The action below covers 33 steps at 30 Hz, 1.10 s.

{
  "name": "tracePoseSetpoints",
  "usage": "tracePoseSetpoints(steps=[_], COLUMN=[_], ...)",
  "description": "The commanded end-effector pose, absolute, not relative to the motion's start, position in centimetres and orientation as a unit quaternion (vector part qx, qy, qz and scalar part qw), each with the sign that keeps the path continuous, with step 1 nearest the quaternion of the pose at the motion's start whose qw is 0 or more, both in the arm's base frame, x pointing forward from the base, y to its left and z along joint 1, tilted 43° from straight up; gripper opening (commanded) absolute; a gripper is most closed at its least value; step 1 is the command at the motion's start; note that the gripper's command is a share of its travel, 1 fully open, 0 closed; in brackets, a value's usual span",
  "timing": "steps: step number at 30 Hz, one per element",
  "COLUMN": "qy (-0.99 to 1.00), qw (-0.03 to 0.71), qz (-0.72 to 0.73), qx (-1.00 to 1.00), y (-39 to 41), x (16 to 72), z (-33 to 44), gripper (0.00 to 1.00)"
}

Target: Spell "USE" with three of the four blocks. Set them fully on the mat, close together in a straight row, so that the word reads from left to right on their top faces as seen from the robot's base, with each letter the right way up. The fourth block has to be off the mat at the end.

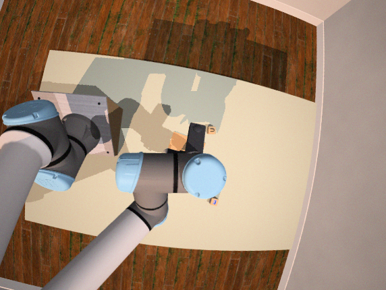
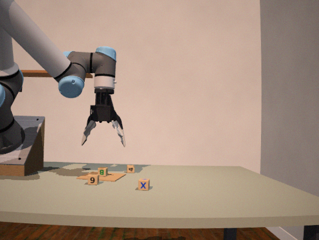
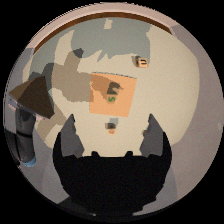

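Observation:
My gripper (image 2: 103,145) (image 3: 111,114) is wide open and empty, high above the table; the arm hides its fingertips in the top view. The orange mat (image 1: 177,141) (image 2: 118,177) (image 3: 125,107) lies below. The S block (image 2: 102,172) (image 3: 111,99) sits on the mat, with a green S on top. The U block (image 1: 211,129) (image 2: 130,169) (image 3: 142,62) is off the mat, beyond its far right corner in the wrist view. The E block (image 1: 214,201) (image 2: 144,185) is off the mat, with a blue letter on top. The fourth block (image 2: 93,179) (image 3: 111,131) stands off the mat; its top letter is unreadable.
The slanted robot base mount (image 1: 113,131) (image 2: 34,150) (image 3: 37,97) stands on the table (image 1: 263,162) (image 2: 223,195) left of the mat. The arm covers part of the mat and the S and fourth blocks in the top view.

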State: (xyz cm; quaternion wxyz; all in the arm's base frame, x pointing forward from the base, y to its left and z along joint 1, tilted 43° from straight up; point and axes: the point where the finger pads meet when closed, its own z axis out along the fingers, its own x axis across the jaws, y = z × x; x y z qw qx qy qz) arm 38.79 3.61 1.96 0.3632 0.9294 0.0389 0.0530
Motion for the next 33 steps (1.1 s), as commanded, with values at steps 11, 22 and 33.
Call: tracePoseSetpoints(steps=[11,22,33], qy=[0.039,0.079,0.131], qw=[0.363,0.363,0.366], qz=[0.054,0.039,0.018], qx=[0.93,0.927,0.921], y=[3.7,7.4,12.7], x=[38.9,42.9,47.2], z=[2.0,-0.7,-5.6], gripper=[1.0,1.0,1.0])
